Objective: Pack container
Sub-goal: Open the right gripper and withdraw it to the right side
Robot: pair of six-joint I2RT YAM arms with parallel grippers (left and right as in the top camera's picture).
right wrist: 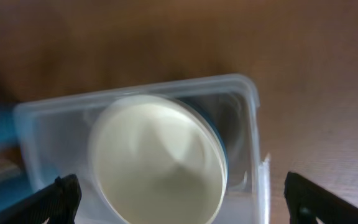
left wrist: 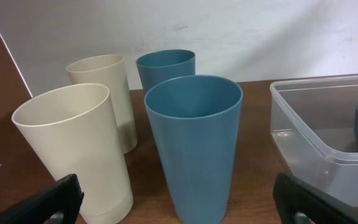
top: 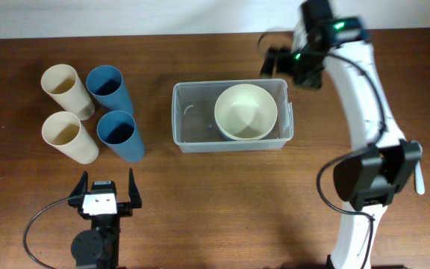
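Overhead straight down on table [top: 222,202], left wrist low beside cups [left wrist: 193,143], right wrist above container [right wrist: 238,112], shared by all.

Clear container [top: 192,119] upright, table centre, right half filled.

The container [top: 189,142] is clear plastic. The top bowl [top: 245,112] is cream and the bowl under it [right wrist: 219,146] is blue. Beside them stand two cream cups [top: 60,84] and two blue cups [top: 107,84]. The bench [top: 222,202] is brown wood grain.

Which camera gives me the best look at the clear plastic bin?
Overhead. It shows the whole bin, all four corners, with a cream bowl in its right half. The left wrist view catches only one end; the right wrist view is blurred and crops it.
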